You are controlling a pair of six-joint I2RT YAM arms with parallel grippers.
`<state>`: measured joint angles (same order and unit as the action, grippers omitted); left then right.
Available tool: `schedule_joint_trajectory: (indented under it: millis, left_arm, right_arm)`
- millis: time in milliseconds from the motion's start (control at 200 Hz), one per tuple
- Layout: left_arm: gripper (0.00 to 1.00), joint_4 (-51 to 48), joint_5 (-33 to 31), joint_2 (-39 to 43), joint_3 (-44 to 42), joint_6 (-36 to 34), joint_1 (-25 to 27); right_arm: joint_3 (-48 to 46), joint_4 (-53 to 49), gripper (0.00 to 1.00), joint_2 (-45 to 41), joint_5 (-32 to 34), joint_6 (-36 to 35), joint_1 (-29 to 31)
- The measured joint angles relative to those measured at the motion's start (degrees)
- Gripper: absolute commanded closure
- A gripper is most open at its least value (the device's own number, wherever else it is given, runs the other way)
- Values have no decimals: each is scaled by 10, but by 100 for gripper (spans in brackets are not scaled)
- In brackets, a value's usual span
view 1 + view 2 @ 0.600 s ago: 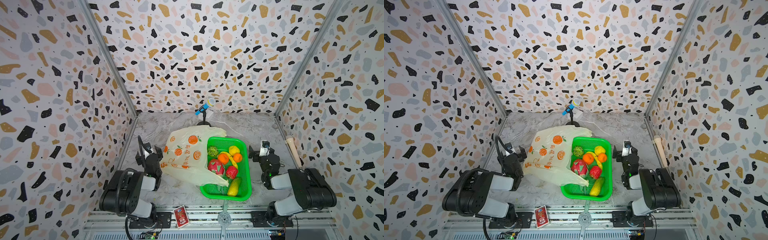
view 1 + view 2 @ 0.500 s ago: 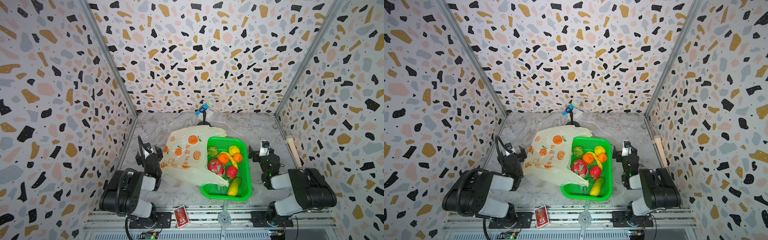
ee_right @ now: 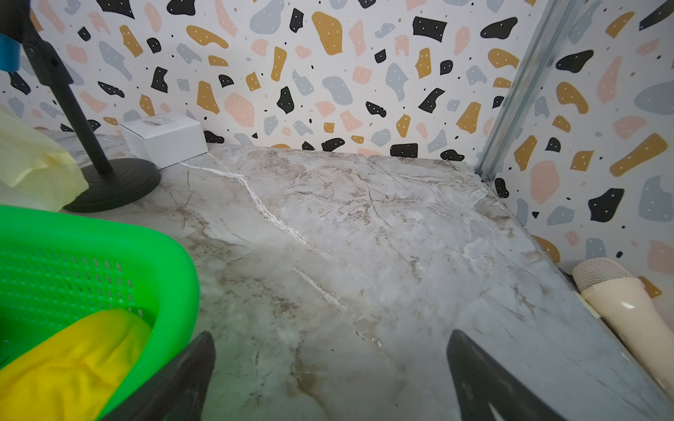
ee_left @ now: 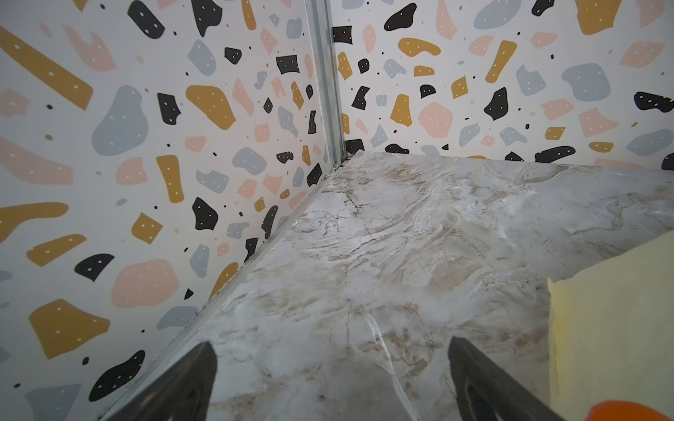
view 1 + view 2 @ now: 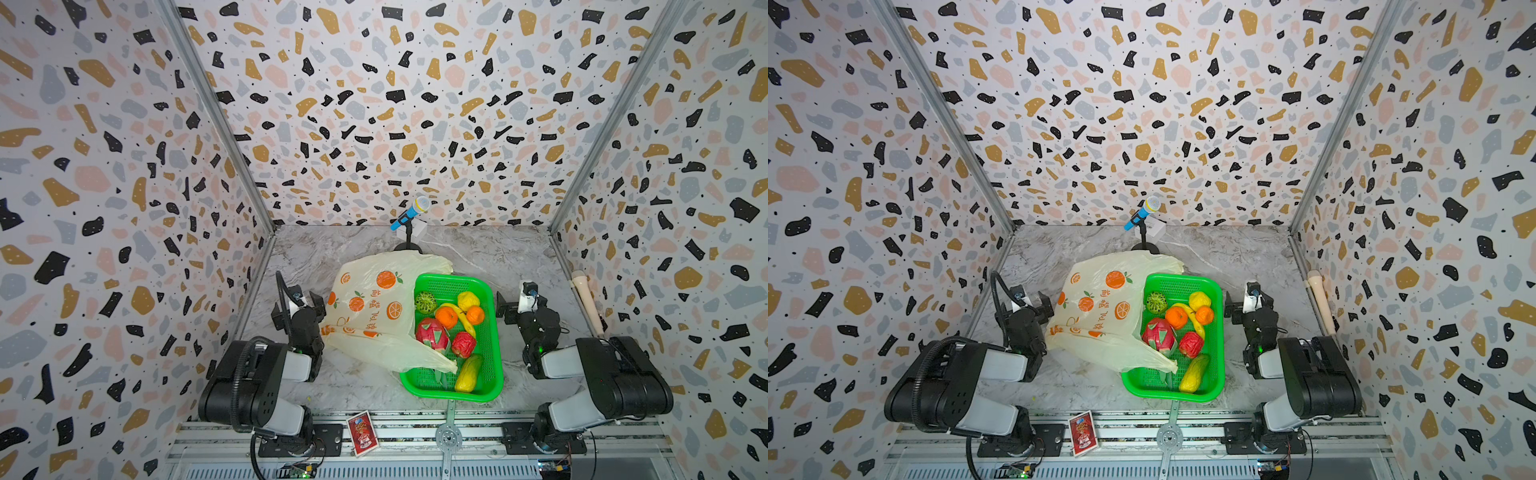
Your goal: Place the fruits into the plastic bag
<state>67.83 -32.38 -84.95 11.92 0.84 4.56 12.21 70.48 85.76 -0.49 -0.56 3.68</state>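
Both arms are folded up low near the front edge of the surface (image 5: 332,257). The left arm (image 5: 257,374) is by the left edge and the right arm (image 5: 602,370) by the right edge, wrists aimed toward the back. The left fingers (image 4: 186,382) and right fingers (image 3: 485,371) are spread wide with nothing in them, just bare marble underneath. The fruits (image 5: 446,316) are all piled in the green basket (image 5: 451,395), right of centre toward the front. The plastic bag (image 5: 374,299) lies mid-surface just beside the left fingers, with one corner flopped over the basket's left rim.
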Motion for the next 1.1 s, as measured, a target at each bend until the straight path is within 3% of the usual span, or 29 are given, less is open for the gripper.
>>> schedule_joint_trajectory:
  millis: [891,991,1101]
  left_arm:
    - [1,-6,12,2,1,1,-7]
    - [0,-94,11,16,40,7,-10]
    - [2,-207,-8,18,150,29,-11]
  right_arm:
    - [0,0,1,0,-10,0,-8]
    - [0,-2,1,0,-8,0,-6]
    - [-2,-9,1,-13,39,-5,23]
